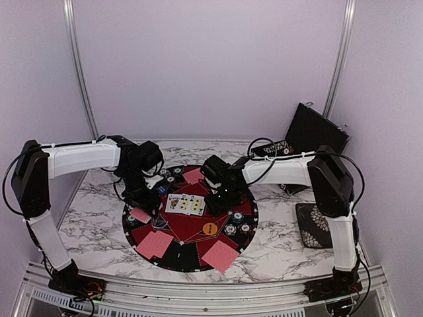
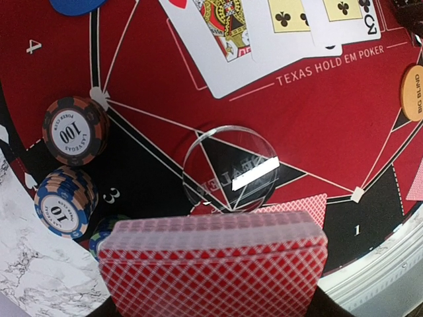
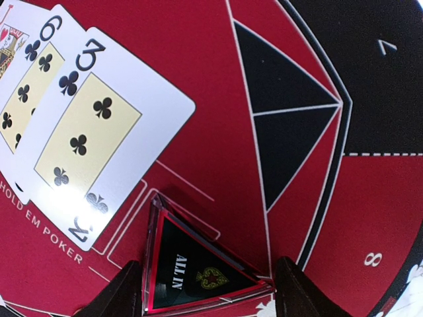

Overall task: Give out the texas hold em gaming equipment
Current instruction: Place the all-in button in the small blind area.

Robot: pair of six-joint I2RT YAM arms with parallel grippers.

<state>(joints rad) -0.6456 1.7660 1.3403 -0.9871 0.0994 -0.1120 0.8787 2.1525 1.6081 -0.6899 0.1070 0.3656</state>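
Observation:
My left gripper is shut on a deck of pink-red-backed cards, held over the left side of the round red-and-black poker mat; the deck hides its fingertips. Below it lie a clear round dealer puck and striped chip stacks marked 100 and 10. Three face-up cards lie at the mat's centre. My right gripper holds a black-and-red "ALL IN" triangle between its fingers, just above the mat beside the 3 of clubs.
Face-down card piles lie at the mat's front, front right and back. An orange Big Blind disc, a blue disc and chip stacks sit on the mat. A black case and a flower-patterned tray stand at the right.

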